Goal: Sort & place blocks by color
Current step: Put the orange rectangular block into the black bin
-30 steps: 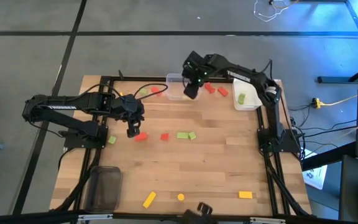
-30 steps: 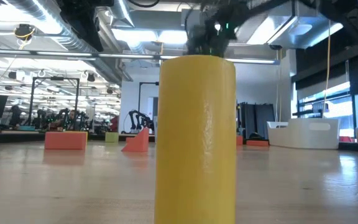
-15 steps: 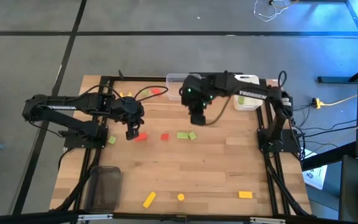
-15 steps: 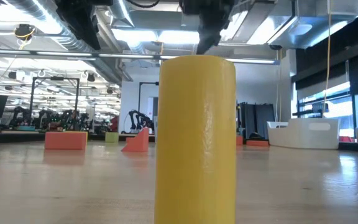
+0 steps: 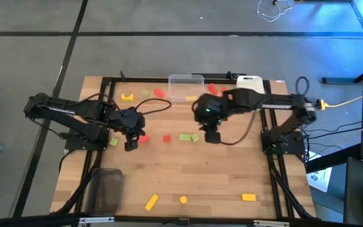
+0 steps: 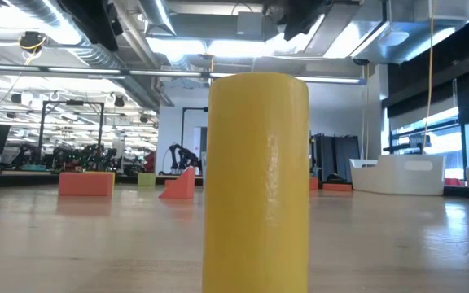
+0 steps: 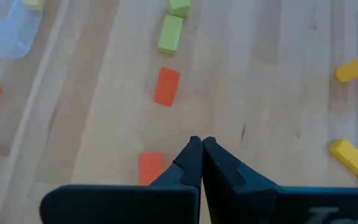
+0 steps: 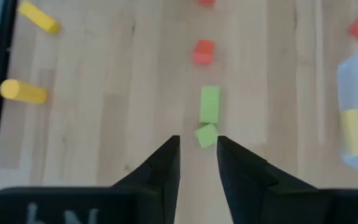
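Where the yellow cylinder [image 6: 258, 181] fills your low view, several blocks still show; right gripper [image 8: 197, 152] gapes narrowly, empty, over green block [image 8: 206, 135]; left gripper [image 7: 201, 148] pinched closed.

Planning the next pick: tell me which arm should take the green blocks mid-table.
Right, I judge. The right tool hovers open just beside the two green blocks, which sit directly ahead of its fingers in its wrist view. The left tool is shut and sits by the red block, farther away.

Bright even overhead light, soft shadows, blue glare top right, blurred wrist views
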Action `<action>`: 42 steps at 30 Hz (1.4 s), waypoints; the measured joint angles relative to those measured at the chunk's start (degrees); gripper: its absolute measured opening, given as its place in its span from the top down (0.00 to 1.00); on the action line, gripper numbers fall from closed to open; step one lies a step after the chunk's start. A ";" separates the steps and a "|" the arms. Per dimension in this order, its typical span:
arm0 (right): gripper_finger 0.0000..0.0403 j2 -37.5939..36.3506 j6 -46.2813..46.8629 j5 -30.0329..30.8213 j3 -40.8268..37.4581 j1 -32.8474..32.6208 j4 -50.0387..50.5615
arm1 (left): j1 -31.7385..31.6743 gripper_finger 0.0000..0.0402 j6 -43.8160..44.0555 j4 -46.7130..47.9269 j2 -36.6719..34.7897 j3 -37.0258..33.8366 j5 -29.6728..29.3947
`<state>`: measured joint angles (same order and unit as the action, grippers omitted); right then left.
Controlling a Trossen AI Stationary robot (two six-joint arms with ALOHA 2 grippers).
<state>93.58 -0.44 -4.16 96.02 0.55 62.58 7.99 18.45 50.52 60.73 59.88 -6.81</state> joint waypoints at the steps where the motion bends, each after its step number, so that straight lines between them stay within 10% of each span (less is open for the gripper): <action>1: 0.74 -2.28 0.98 0.00 -3.31 -0.34 -2.93 | 0.42 1.00 0.28 -0.08 0.01 0.00 -0.13; 13: 0.74 -19.59 1.67 0.21 -27.24 -1.57 -24.63 | 1.05 1.00 1.55 -0.19 1.48 -0.02 -1.64; 42: 0.74 -18.58 1.48 0.04 -28.06 -1.61 -25.50 | 0.57 1.00 23.18 -4.06 8.55 0.00 -2.24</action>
<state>75.00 1.04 -4.12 67.96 -1.06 37.08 8.56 41.63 46.46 69.28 59.88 -9.05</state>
